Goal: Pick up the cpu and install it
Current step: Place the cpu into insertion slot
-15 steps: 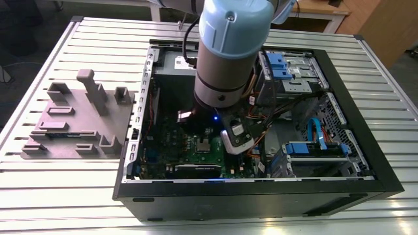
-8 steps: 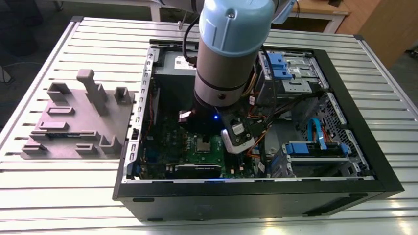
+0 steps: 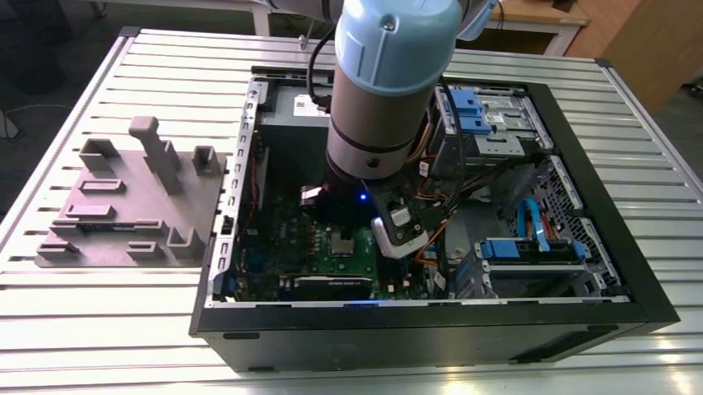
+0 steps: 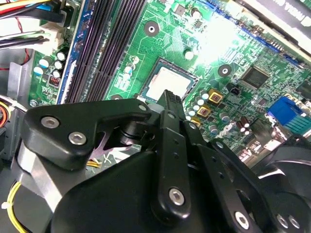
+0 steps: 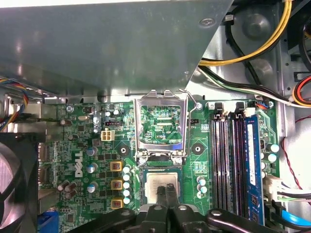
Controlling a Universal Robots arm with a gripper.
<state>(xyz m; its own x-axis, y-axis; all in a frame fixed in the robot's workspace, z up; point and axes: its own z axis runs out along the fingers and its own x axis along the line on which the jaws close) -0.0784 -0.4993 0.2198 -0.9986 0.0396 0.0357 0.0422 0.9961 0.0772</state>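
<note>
on a slatted metal desk [image 3: 99, 329] lies an open computer case [image 3: 439, 325], and the arm [image 3: 390, 74] reaches straight down into its middle. in the exterior view a grey moulded tray [image 3: 132, 206] with upright pegs sits on the desk at nine o'clock from the case. blue drive brackets [image 3: 472, 111] sit towards one o'clock inside the case.

the cpu [image 3: 342, 241] lies flat in its socket on the green motherboard [image 3: 286, 247], at about seven o'clock from the arm's wrist in the exterior view. in both wrist views its silvery top [image 4: 165, 80] [image 5: 155, 180] is level with the socket's rim, and the board's parts stand around it.

the pincer [image 4: 168, 97] [image 5: 164, 191] is clenched. its two black fingertips are pressed side by side with nothing between them. they hang right over the near edge of the cpu. whether they touch the metal top cannot be told.

the socket's retention frame [image 5: 138, 124] is swung open and lies back just beside the socket, on the side away from the pincer. the green board shows through its window. long black memory slots [image 5: 228, 160] [image 4: 112, 43] run alongside the socket. a row of gold-topped square parts [image 5: 115, 166] sits on the socket's other side. yellow and black cables [image 5: 262, 43] curve across the bare metal wall beyond the slots.
</note>
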